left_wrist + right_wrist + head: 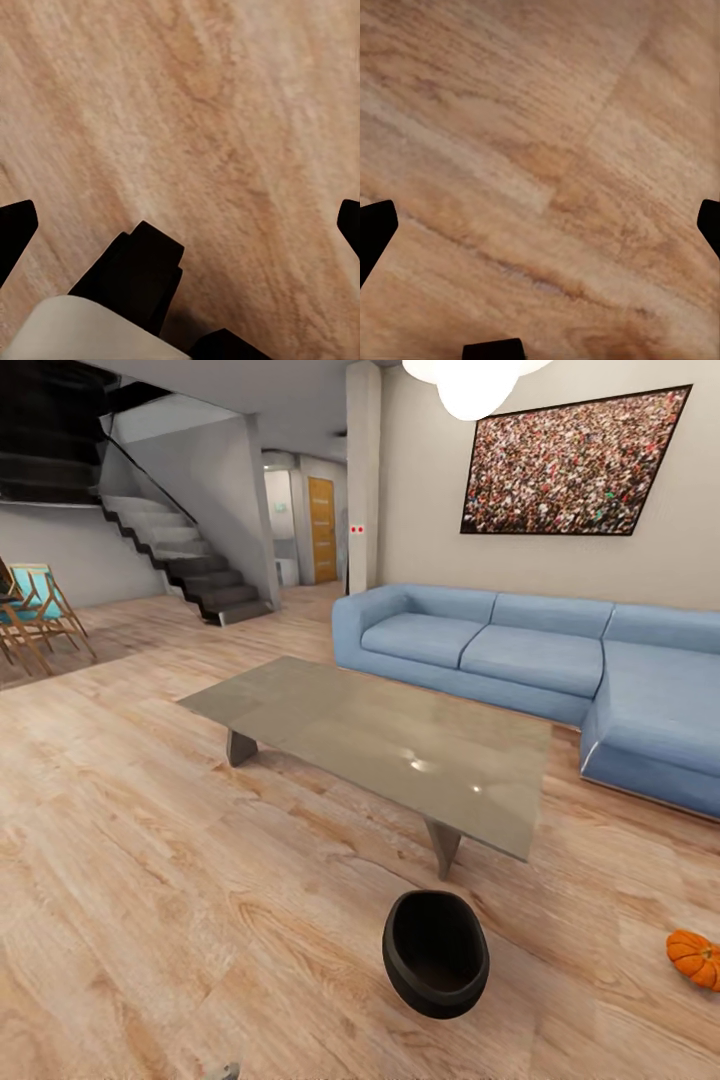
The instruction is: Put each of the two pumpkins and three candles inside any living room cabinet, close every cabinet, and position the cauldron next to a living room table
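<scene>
Head view, left to right: folding wooden deck chairs with blue fabric at the far left, dark staircase behind them, then the low grey stone-topped coffee table mid-room on the light wood-plank floor. Just in front of the table's near right leg sits the round-bellied matte black cauldron, upright, mouth open to the camera, close to the table but not touching it. Further right, the small ribbed bright-orange pumpkin lies on the floor at the frame edge, well apart from the cauldron, with the long light-blue sectional sofa behind.

Key relation: the pumpkin lies forward and to the robot's right, so the right arm looks nearer for it; the cauldron is almost dead ahead, slightly right of centre.

Left wrist view: left gripper has its dark fingertips at opposite frame edges, spread apart, nothing between them, bare floor below.

Right wrist view: right gripper likewise spread wide and empty above floor planks.

Judgement: the cauldron already seems beside the table; the pumpkin pick-up is a likely next target.
</scene>
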